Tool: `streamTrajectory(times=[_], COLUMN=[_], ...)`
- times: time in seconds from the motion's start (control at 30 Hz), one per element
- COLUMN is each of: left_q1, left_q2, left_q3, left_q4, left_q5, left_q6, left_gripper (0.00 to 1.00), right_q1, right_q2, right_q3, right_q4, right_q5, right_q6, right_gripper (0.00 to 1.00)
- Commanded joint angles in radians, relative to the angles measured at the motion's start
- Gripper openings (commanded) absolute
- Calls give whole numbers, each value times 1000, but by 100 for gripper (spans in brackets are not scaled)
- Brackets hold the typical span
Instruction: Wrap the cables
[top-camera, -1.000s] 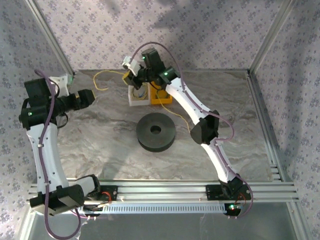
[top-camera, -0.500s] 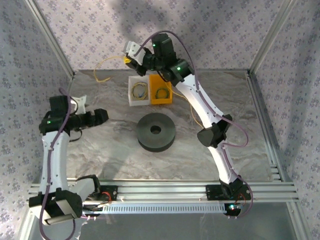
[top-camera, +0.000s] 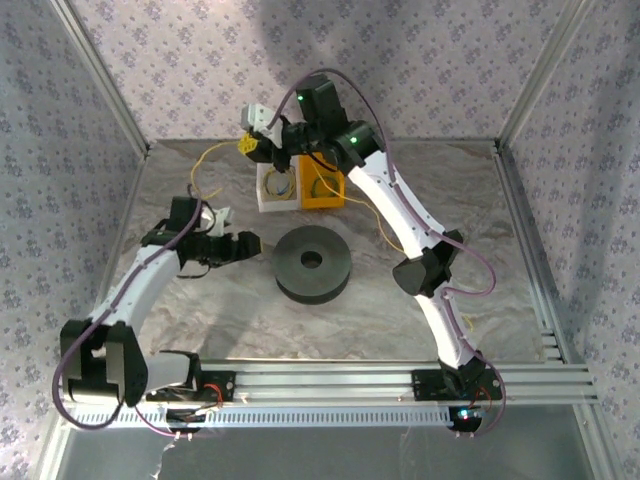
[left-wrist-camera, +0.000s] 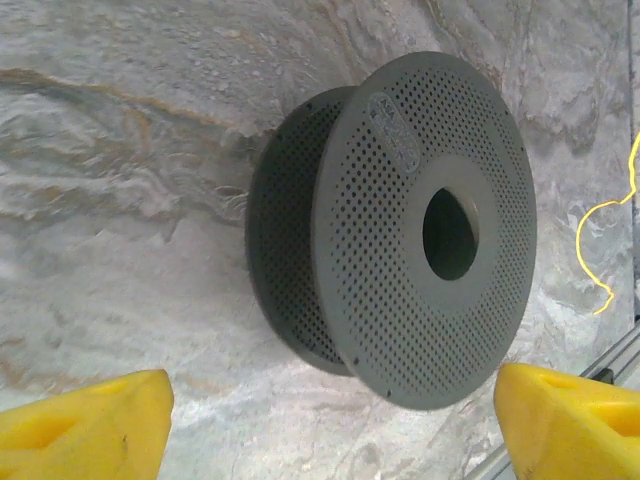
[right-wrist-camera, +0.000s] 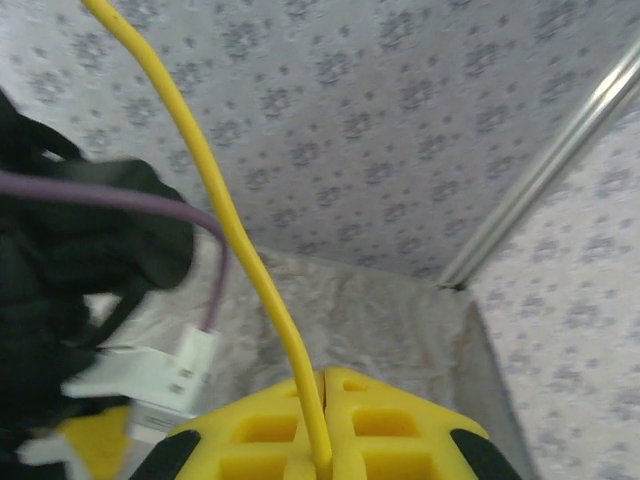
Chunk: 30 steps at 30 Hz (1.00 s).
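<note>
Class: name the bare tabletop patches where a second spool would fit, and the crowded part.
Free: tabletop between right arm and right rail; strip between spool and near rail. Crowded: far middle, around white box, orange box, cable and right claw.

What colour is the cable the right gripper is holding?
Bright yellow; the cable shows best in the right wrist view.

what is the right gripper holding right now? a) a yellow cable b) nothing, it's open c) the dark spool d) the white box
A: in the right wrist view the right gripper is shut on the yellow cable, which rises out of its closed grip.
</note>
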<state>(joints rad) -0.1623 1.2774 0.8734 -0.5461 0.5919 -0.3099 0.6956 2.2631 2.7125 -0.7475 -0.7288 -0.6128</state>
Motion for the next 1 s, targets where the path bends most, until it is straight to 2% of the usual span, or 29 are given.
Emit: streamTrajectory(times=[0.0, 0.23, 0.63, 0.77, 0.97], left_q1=[-42, -103, -138, -138, -138], left_q2=[69, 235, 373, 391, 409], left_q3=[-8, 20, 67, 70, 91], left_q4=[120, 221, 344, 375, 367], left_q5=[-10, 10, 90, 115, 119], left_q6=[-44, -72, -133, -156, -157], left_gripper=[84, 77, 64, 52, 28], right_q1=[-11, 1, 13, 14, 14], right_q2=[4, 7, 16, 16, 11], right_q3=[30, 19, -21, -35, -42], right_q4=[-122, -165, -152, -147, -145], right_q5=[-153, -205, -166, -155, -107], right_q6=[49, 66, 68, 69, 67], right_gripper=[0, 0, 0, 0, 0])
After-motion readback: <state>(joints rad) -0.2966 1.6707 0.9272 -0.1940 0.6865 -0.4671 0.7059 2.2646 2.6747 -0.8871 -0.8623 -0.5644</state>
